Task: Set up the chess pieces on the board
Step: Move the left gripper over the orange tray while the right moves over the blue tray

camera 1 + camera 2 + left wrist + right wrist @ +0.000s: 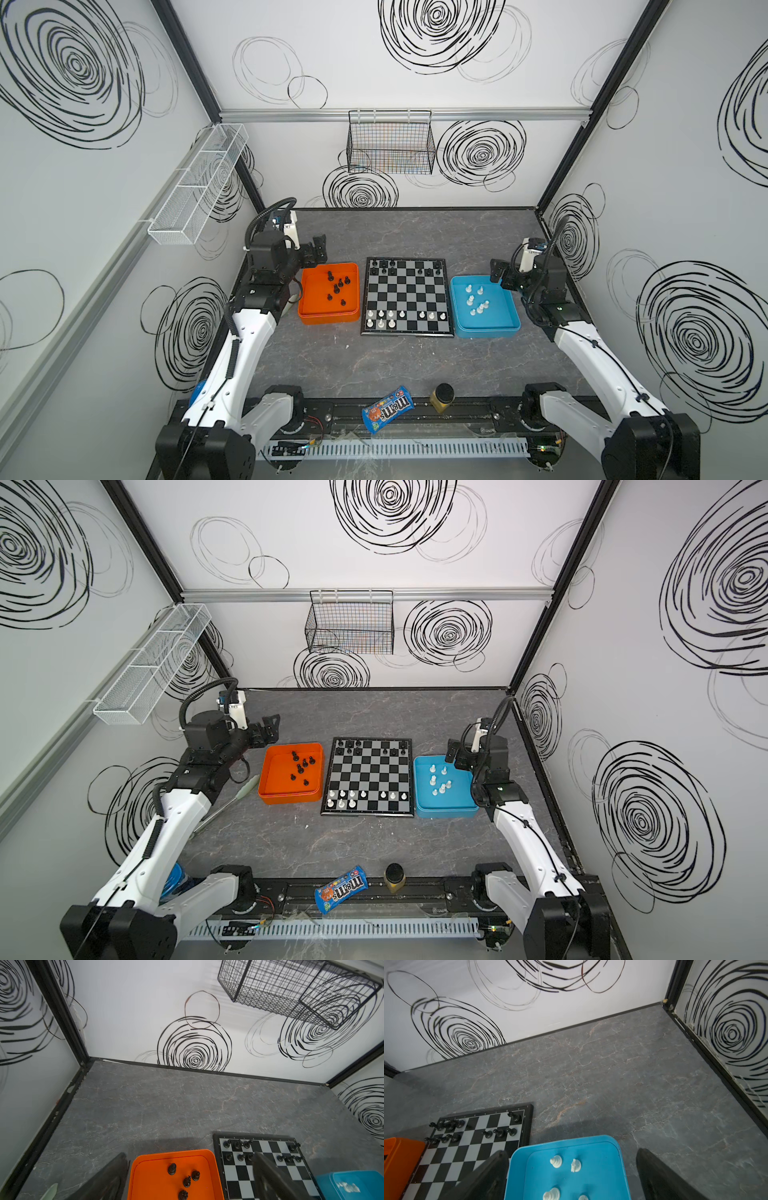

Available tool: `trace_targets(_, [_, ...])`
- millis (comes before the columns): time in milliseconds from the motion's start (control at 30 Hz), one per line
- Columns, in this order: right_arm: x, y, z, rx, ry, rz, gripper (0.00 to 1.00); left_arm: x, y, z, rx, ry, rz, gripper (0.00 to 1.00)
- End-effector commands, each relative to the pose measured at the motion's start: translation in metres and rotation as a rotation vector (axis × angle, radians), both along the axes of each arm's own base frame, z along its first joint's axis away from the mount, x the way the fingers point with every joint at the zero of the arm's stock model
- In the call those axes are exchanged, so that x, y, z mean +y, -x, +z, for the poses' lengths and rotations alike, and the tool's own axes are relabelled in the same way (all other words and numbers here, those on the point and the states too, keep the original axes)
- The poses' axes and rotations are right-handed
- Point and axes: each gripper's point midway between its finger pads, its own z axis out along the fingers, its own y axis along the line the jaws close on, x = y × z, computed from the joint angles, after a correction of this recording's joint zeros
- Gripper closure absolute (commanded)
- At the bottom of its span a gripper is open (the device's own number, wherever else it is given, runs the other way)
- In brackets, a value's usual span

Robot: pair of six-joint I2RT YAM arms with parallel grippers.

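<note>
Seen from above, the left pincer (314,250) is held spread and empty by the far left corner of the orange tray (328,319), where loose black chess pieces (338,284) are scattered. Its dark fingers (108,1178) are shown wide apart in the left wrist view. A pale-handled tool (248,786) beside that tray is laid bare on the bench (374,845) in a top view. At centre, the board (405,297) is set flat between the two trays, with black pieces along its far two rows. The white chess pieces (382,320) along its near rows are caught only in both top views. Further white pieces are kept in the blue tray (486,332). Over its far right corner the right pincer (500,276) is held spread, with nothing between its fingers (660,1178).
</note>
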Motion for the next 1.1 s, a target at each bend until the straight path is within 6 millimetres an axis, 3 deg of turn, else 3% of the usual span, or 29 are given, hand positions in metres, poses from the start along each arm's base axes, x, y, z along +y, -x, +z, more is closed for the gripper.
trace_targets(0, [0.005, 0.004, -0.006, 0.066, 0.057, 0.03, 0.0, -0.018, -0.001, -0.003, 0.02, 0.03, -0.063, 0.04])
trace_targets(233, [0.023, 0.009, -0.023, 0.147, 0.112, 0.098, 0.02, -0.036, -0.009, -0.018, 0.076, -0.073, -0.111, 0.04])
trace_targets(433, [0.036, 0.012, -0.051, 0.239, 0.106, 0.154, 0.06, -0.061, -0.015, -0.029, 0.104, -0.121, -0.174, 0.04])
trace_targets(767, [0.039, 0.009, -0.066, 0.286, 0.168, 0.181, 0.08, -0.088, -0.012, -0.045, 0.132, -0.124, -0.211, 0.04])
trace_targets(1067, [0.048, 0.001, -0.069, 0.309, 0.154, 0.204, 0.09, -0.094, -0.009, -0.056, 0.167, -0.157, -0.226, 0.04])
